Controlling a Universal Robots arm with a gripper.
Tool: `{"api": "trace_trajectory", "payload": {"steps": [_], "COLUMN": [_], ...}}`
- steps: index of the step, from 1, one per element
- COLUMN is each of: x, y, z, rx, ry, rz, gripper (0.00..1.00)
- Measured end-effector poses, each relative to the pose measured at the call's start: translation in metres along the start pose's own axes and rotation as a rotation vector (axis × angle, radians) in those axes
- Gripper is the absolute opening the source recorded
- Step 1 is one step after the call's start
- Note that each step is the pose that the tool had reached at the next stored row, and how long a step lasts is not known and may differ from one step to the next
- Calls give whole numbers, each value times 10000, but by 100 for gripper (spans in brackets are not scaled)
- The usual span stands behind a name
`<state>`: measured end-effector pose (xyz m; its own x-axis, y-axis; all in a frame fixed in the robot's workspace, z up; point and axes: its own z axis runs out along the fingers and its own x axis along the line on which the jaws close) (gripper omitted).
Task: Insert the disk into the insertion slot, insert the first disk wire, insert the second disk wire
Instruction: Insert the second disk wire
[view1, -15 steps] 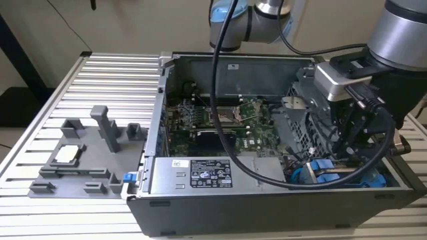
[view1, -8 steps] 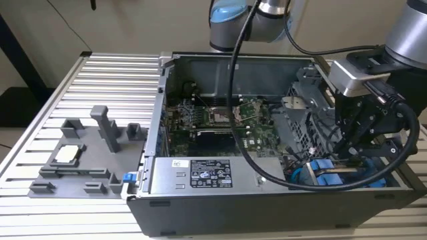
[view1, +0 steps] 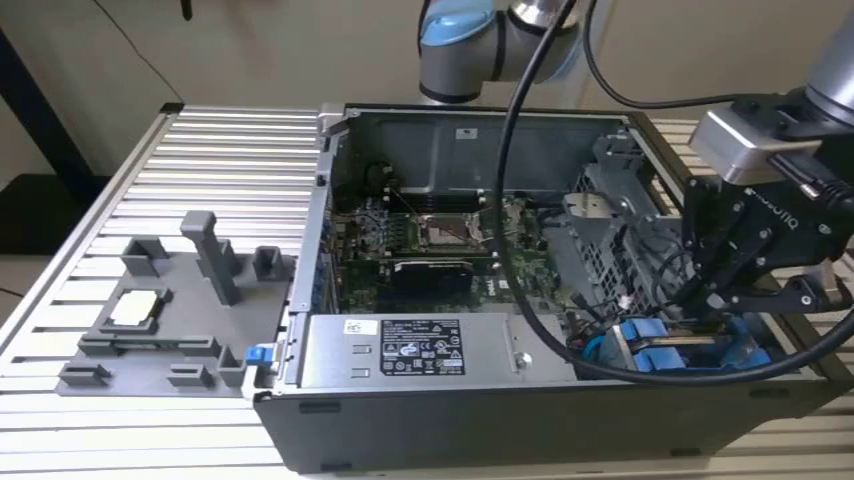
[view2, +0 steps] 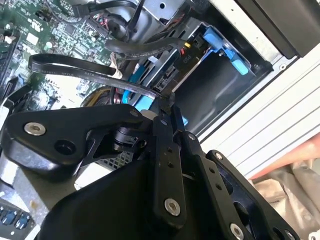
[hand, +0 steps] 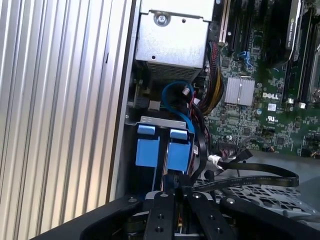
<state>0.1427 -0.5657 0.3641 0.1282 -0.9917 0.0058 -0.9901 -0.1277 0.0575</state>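
Disk and slot are in the lower right part of the exterior view, inside the open computer case.

The biggest thing is the ribbed metal tabletop. The case lies on it and takes up the middle of the exterior view. A grey plastic holder rests on the tabletop at the left of that view, well apart from the case.

Inside the case, the green motherboard lies in the middle. The silver power-supply box with a white label sits below it in the exterior view.

Next comes the insertion slot, a grey bay close to the case wall. The disk's blue carrier looks to be sitting down inside the slot, with two blue tabs side by side. So the first step looks done.

Smaller still is the flat black disk wire. It makes a long loop over the motherboard and runs right up to the end effector.

The end effector hangs just beside the blue tabs. Its two fingers are pressed close together, and the end of the flat black wire looks pinched between them.

I think the work is at the first wire now. The pictures do not show the wire plugged into the disk, so both wire steps seem left to do.
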Motion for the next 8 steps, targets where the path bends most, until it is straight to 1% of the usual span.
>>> {"api": "trace_trajectory", "payload": {"steps": [3,6,7,8], "x": [6,7,9,10], "y": [-43,-55,-54,-54], "z": [-2,-2,1,4], "rx": [-182,-339,-351,-346], "ry": [-24,-50,-74,-125], "rz": [-2,6,22,76], "gripper": [16,16,16,16]}}
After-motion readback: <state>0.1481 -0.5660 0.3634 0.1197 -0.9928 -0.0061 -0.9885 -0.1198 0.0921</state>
